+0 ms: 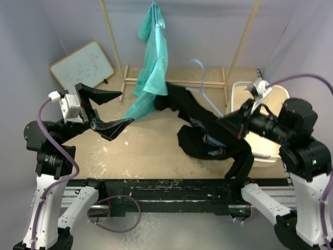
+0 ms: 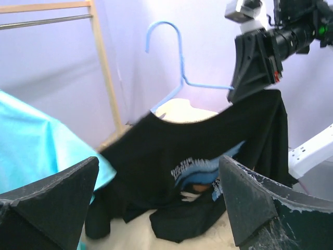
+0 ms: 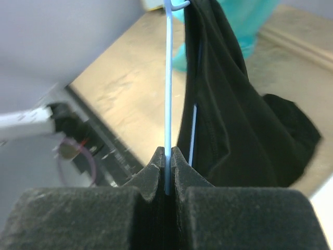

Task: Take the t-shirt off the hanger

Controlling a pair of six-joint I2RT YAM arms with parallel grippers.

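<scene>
From up top I see the tan worktop (image 1: 151, 156) filling the middle of the frame, with a wooden clothes rack (image 1: 113, 41) standing along its far edge. The black t-shirt with a blue print (image 1: 200, 120) is the biggest loose thing. It stretches diagonally from just right of centre down toward the right arm, and its lower part is heaped on the worktop at centre right. A teal garment (image 1: 155, 62) hangs from the rack at upper centre, its hem touching the surface just beside the black cloth. A white slatted basket (image 1: 237, 89) sits at the right edge, and a white board (image 1: 83, 65) leans at upper left.

The light blue wire hanger (image 1: 200, 67) is off the rack and tilted, with its hook poking up above the t-shirt. The shirt is draped over it, with one arm of the hanger bare.

The right fingers (image 3: 158, 161) are pinched fully together on the hanger's thin wire, with the black fabric hanging just to the right of them. The left fingers (image 1: 122, 123) are spread as wide as they go, holding nothing, at centre left and well apart from the shirt.
</scene>
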